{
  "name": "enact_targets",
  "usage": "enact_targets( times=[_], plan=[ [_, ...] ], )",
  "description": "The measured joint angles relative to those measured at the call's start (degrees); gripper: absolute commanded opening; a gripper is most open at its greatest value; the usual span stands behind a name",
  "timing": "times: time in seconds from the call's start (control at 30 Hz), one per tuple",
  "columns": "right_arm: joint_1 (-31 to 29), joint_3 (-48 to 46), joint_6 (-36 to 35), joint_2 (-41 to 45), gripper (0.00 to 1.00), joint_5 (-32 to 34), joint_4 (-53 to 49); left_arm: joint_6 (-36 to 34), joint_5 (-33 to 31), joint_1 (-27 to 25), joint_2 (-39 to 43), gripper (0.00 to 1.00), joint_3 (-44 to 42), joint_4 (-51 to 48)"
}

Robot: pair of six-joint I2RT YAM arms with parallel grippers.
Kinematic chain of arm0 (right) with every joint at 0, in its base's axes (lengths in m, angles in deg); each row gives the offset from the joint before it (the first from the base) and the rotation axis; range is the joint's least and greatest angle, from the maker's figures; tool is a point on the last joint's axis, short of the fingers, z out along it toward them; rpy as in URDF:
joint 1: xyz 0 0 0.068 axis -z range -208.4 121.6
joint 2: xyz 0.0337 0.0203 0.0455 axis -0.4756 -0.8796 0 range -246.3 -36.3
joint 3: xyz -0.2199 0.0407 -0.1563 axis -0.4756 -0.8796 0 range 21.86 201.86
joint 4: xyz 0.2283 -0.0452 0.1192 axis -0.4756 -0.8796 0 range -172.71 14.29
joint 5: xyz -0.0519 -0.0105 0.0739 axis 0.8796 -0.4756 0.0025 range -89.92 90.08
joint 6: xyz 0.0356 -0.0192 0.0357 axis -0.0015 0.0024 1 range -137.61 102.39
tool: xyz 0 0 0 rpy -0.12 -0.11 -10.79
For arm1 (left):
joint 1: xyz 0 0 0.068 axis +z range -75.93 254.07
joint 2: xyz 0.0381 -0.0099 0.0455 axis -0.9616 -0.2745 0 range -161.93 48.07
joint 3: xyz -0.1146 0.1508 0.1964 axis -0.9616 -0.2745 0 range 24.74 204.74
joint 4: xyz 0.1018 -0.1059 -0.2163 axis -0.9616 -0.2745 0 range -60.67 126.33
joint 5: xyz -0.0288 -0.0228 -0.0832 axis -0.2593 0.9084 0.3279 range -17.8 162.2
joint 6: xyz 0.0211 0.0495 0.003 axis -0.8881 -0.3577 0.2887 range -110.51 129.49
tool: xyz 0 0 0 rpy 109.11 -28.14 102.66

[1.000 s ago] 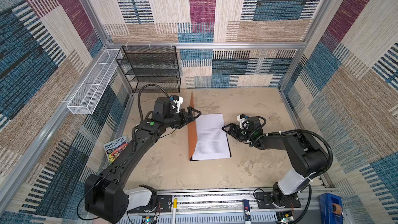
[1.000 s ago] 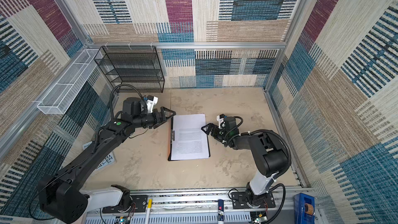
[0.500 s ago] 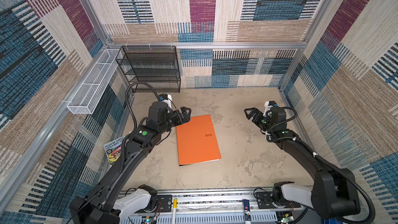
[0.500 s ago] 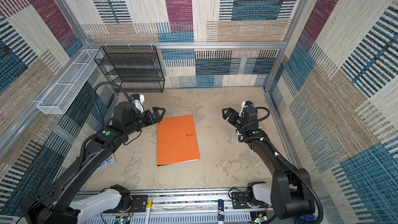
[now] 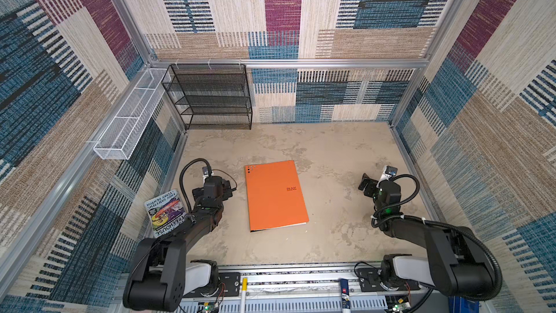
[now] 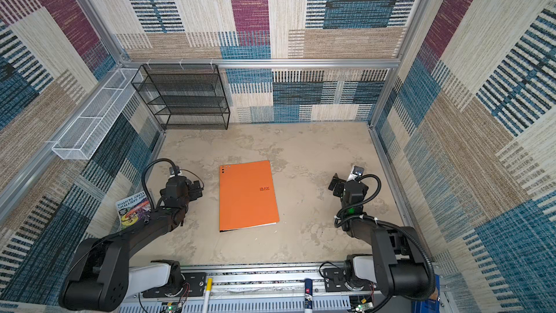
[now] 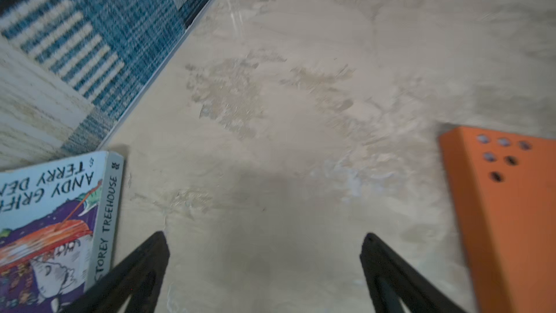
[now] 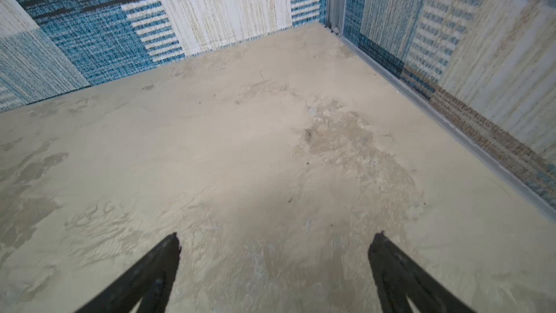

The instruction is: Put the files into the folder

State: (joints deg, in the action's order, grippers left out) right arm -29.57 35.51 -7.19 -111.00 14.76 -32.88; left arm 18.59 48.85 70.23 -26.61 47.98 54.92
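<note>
The orange folder (image 5: pixel 275 195) (image 6: pixel 246 197) lies shut and flat in the middle of the table, logo side up, in both top views. Of the files only a thin white edge (image 5: pixel 301 223) peeks out at the folder's near right corner. My left gripper (image 5: pixel 228 188) (image 6: pixel 197 188) hangs open just left of the folder, apart from it. In the left wrist view that gripper (image 7: pixel 266 239) has only bare table between its fingers, with the folder's dotted corner (image 7: pixel 505 206) off to one side. My right gripper (image 5: pixel 365 185) (image 6: pixel 335 183) (image 8: pixel 276 239) stands open and empty well right of the folder.
A colourful paperback book (image 5: pixel 165 213) (image 7: pixel 54 221) lies by the left wall beside my left arm. A black mesh rack (image 5: pixel 210 97) stands at the back left. A white wire basket (image 5: pixel 129 121) hangs on the left wall. Patterned walls enclose the table.
The folder's cover, held upright by my left gripper over the printed sheets, has come down and the folder is shut. Both arms have drawn back toward the near side.
</note>
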Motion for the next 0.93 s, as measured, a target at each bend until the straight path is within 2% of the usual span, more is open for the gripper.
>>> enact_targets(
  times=[0.07, 0.17, 0.23, 0.33, 0.47, 0.6, 0.7, 0.93],
  plan=[
    [0.63, -0.15, -0.96, -0.76, 1.0, 1.73, 4.46, -2.75, 3.34, 0.42, -3.23, 0.99, 1.53, 3.93],
    [2.47, -0.96, -3.06, -0.92, 1.0, 1.2, 9.25, -4.92, 6.6, 1.77, -10.6, 1.0, -1.55, 21.62],
    [3.63, -1.31, -3.78, -0.98, 1.0, -0.35, 10.84, -5.09, 7.19, 2.82, -11.28, 1.0, -2.84, 19.21],
    [4.02, -1.64, -4.72, 0.04, 1.0, -3.39, 11.56, -5.33, 10.27, 3.8, -12.46, 1.0, -0.42, 23.06],
    [4.15, -3.63, -5.49, 0.11, 1.0, -7.61, 15.58, -5.33, 10.43, 4.57, -12.59, 1.0, 0.5, 25.62],
    [4.07, -0.63, -6.38, -7.26, 1.0, -10.45, 19.45, -5.35, 11.67, 4.42, -12.61, 1.0, 0.37, 25.86],
    [3.74, -3.43, -7.5, -12.44, 1.0, -12.74, 27.02, -5.35, 11.67, 4.46, -12.66, 1.0, 0.37, 25.77],
    [3.65, -2.95, -8.13, -13.49, 1.0, -14.27, 30.23, -5.42, 11.93, 4.33, -13.84, 1.0, 1.55, 25.7]
  ],
)
